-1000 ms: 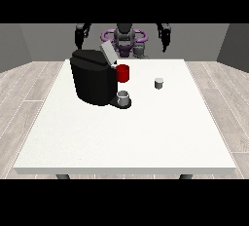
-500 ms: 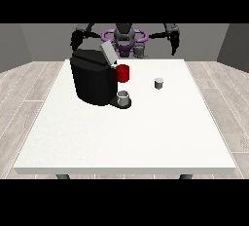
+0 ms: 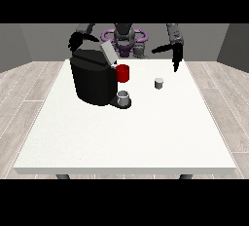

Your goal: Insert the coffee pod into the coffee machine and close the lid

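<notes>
A black coffee machine (image 3: 92, 80) stands on the white table (image 3: 126, 132) at the left, its grey lid (image 3: 107, 53) tilted up and open. A red part (image 3: 123, 73) sits at its front, with a grey cup (image 3: 124, 98) on the base below. The small grey coffee pod (image 3: 158, 83) stands alone on the table to the right of the machine. The hand at the view's right (image 3: 175, 54) hangs above and to the right of the pod, fingers straight and pointing down, holding nothing. The hand at the view's left (image 3: 76, 40) is raised behind the machine's top.
The robot's torso (image 3: 124, 39) is behind the table's far edge. Wooden floor surrounds the table. White tabletop stretches from the machine and pod to the near edge.
The hand at the view's right has moved outward and down toward the table, nearer the pod. The hand at the view's left has barely moved.
</notes>
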Controlling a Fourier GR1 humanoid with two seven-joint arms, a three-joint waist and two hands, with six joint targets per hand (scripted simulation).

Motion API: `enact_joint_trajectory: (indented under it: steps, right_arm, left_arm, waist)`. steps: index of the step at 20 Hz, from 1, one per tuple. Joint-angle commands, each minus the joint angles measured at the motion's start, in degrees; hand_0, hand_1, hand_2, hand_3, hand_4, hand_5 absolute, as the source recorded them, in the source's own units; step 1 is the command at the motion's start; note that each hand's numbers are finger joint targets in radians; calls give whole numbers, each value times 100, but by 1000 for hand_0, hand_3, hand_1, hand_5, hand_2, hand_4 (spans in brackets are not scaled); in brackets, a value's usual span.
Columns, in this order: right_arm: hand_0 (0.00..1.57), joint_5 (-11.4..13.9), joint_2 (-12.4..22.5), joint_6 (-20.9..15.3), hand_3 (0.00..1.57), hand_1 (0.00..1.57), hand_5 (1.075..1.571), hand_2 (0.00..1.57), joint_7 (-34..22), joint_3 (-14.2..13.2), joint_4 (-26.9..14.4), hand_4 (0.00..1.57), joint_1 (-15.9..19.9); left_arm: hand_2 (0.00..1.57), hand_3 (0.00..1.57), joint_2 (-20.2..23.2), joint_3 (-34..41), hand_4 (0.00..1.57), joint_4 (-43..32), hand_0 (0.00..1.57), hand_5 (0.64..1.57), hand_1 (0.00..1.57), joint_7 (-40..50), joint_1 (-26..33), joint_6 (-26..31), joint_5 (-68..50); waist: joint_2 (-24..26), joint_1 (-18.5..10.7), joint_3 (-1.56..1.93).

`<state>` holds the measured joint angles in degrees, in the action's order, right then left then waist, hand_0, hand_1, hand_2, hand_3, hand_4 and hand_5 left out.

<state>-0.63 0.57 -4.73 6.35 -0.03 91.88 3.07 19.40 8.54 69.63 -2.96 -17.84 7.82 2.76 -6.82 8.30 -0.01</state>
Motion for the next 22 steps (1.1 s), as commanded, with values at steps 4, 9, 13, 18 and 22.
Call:
enact_joint_trajectory:
  steps: [4, 9, 13, 18, 22]
  right_arm:
    - [0, 85, -53, -45, 0, 0, 1571, 0, 5, 214, 282, 233, 118]
    - [0, -10, 124, -150, 0, 0, 1571, 0, -634, -86, -86, 340, 702]
    - [0, -89, 88, -121, 0, 0, 1571, 0, -15, -275, -757, 358, 651]
    - [0, 26, 179, -230, 0, 0, 1571, 0, -529, -192, -500, 371, 613]
    - [0, 232, 92, -482, 0, 0, 1571, 0, -450, -179, -825, 423, 961]
  left_arm:
    - [0, 0, 277, 244, 0, -1380, 0, 1571, 0, -643, -493, -159, 382]
    - [0, 0, 118, -85, 0, -1698, 0, 1571, 0, -94, -952, -281, 757]
    - [113, 0, 114, -337, 0, -1792, 0, 1571, 0, -180, -1105, -183, 1049]
    - [529, 222, 162, -327, 0, -2479, 223, 1571, 223, -827, -948, -367, 1374]
    - [847, 501, 231, -348, 0, -2733, 807, 1571, 807, -355, -1435, -400, 1590]
  waist:
    - [-509, 279, -3]
    - [-343, 46, 0]
    - [-449, -70, 3]
    - [-369, -32, -1]
    - [-397, -92, 0]
